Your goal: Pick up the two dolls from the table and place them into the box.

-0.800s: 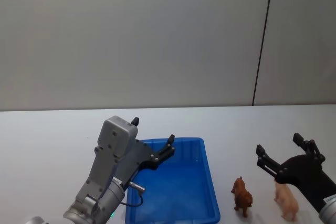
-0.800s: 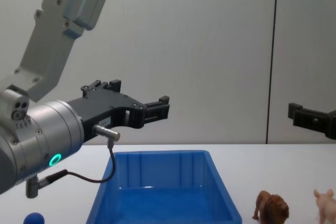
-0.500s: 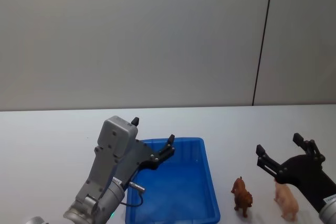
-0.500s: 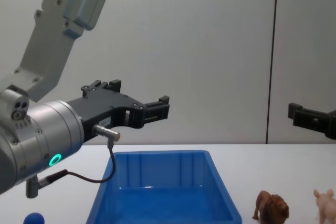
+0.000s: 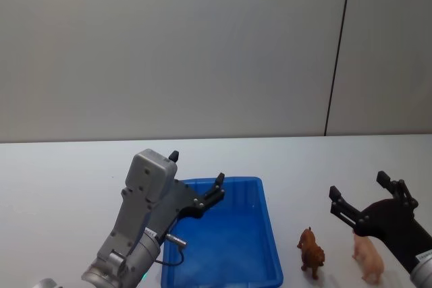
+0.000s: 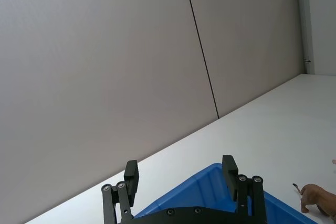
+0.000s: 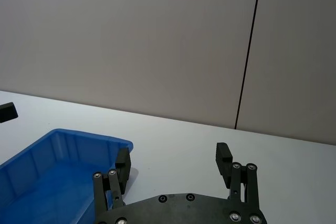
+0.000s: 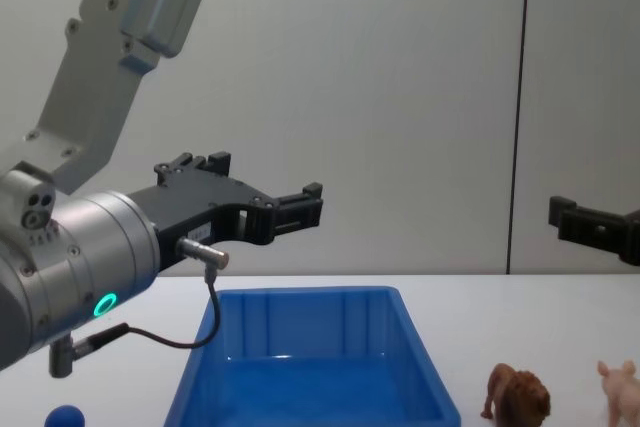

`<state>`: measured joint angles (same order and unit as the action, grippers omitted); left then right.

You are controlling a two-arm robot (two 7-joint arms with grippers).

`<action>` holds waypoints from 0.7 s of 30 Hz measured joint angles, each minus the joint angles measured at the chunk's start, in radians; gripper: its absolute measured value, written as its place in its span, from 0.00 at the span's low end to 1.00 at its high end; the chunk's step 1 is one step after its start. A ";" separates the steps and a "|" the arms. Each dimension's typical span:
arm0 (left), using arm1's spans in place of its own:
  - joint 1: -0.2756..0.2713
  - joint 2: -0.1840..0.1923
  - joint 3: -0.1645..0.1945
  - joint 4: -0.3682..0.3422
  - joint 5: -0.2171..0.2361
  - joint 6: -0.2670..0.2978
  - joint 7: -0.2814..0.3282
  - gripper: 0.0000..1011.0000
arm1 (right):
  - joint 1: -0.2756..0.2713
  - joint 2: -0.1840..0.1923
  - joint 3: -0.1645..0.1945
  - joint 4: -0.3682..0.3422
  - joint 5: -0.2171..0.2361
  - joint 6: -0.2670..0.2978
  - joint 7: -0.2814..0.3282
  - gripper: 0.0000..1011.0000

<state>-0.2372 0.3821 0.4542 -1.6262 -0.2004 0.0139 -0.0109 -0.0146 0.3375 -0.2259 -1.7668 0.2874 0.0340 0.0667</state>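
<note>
One white table is seen, and on it, near the robot, one blue box is set with its inside bare, so neither doll can be judged as placed yet. Two hands are counted. The left hand is held above the box's left side with its fingers spread and nothing between them, probably because nothing within its reach needs picking. The right hand is held well above the table to the right of the box, likewise spread and carrying nothing, probably because both dolls stand on its side. Two dolls are counted, upright and near each other: one brown lion just beside the box, and one pink pig further right. One small blue ball is seen left of the box.
</note>
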 joint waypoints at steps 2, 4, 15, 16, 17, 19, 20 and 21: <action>0.000 0.000 0.000 0.000 0.000 0.000 0.000 0.99 | 0.000 0.000 0.000 0.000 0.000 0.000 0.000 0.99; 0.000 0.000 0.000 0.000 0.000 0.000 0.000 0.99 | 0.000 0.000 0.000 0.000 0.000 0.000 0.000 0.99; 0.000 0.000 0.000 0.000 0.000 0.000 0.000 0.99 | -0.008 0.022 0.016 0.002 0.018 0.015 0.019 0.99; 0.000 0.000 0.000 0.000 0.000 0.000 0.000 0.99 | -0.010 0.024 0.018 0.002 0.020 0.018 0.021 0.99; 0.000 0.000 0.000 0.000 0.000 0.000 0.000 0.99 | -0.013 0.031 0.022 0.002 0.023 0.025 0.024 0.99; 0.000 0.000 0.000 0.000 0.000 0.000 0.000 0.99 | -0.016 0.038 0.026 0.002 0.025 0.032 0.028 0.99; 0.000 0.000 0.000 0.000 0.000 0.000 0.000 0.99 | -0.020 0.044 0.029 0.002 0.026 0.041 0.032 0.99; 0.000 0.000 0.000 0.000 0.000 0.000 0.000 0.99 | -0.022 0.048 0.031 0.002 0.026 0.045 0.034 0.99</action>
<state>-0.2372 0.3821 0.4542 -1.6262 -0.2004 0.0139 -0.0109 -0.0371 0.3857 -0.1950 -1.7645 0.3137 0.0785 0.1006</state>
